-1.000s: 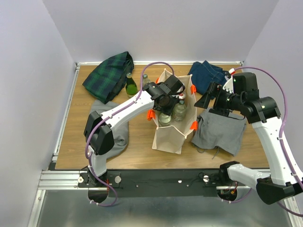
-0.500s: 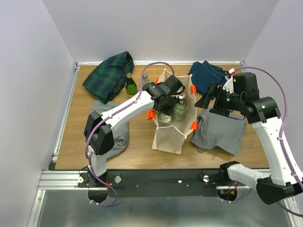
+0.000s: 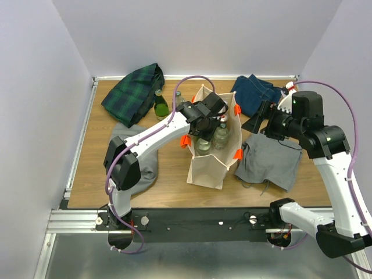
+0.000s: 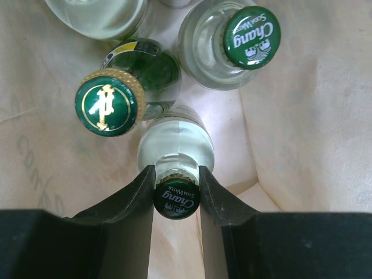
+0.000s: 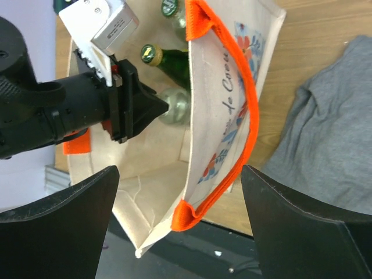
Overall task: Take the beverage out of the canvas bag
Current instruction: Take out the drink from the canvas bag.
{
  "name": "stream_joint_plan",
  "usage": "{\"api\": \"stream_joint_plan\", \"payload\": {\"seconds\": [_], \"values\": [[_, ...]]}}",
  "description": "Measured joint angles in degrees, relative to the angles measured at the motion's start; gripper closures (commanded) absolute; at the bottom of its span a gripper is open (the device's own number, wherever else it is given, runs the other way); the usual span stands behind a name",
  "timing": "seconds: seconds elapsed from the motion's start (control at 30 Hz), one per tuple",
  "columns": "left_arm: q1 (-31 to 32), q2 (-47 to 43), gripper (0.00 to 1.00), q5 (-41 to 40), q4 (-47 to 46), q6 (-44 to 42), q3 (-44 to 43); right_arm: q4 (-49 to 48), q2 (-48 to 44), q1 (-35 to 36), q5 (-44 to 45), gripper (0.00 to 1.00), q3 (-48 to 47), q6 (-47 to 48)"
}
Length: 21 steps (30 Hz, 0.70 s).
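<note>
We are pinching the neck of a clear bottle (image 4: pixel 176 142) with our left gripper (image 4: pixel 176 174), bottle standing inside the upright canvas bag (image 3: pixel 208 165), our right gripper (image 5: pixel 180 173) hanging spread wide beside the bag

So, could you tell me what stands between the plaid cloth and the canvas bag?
The top view shows two bottles standing there: a green bottle beside the plaid cloth and a clear bottle nearer the canvas bag.

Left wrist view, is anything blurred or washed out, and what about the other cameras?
Left wrist: bottle caps sharp, sheen on the clear bottle in the left gripper; right wrist: canvas bag crisp, its own fingers soft dark silhouettes; top external: even light, faint shadows.
</note>
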<state>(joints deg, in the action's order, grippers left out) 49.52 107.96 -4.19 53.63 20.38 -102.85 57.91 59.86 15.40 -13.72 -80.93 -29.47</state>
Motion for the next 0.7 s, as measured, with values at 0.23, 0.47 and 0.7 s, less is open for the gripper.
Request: {"api": "stream_joint_plan", "payload": {"seconds": [0.23, 0.47, 0.7], "values": [[0.7, -0.4, 1.00, -1.4, -2.6, 0.5, 1.2, -0.6, -3.3, 0.0, 1.1, 0.05, 6.3, 2.9], [1.5, -1.7, 1.00, -3.1, -4.9, 1.3, 3.5, -1.2, -10.7, 0.0, 1.3, 0.05, 8.3, 4.6], [1.9, -2.0, 1.00, -4.3, -5.6, 2.0, 4.1, -3.1, -12.6, 0.0, 1.3, 0.05, 11.6, 5.0]]}}
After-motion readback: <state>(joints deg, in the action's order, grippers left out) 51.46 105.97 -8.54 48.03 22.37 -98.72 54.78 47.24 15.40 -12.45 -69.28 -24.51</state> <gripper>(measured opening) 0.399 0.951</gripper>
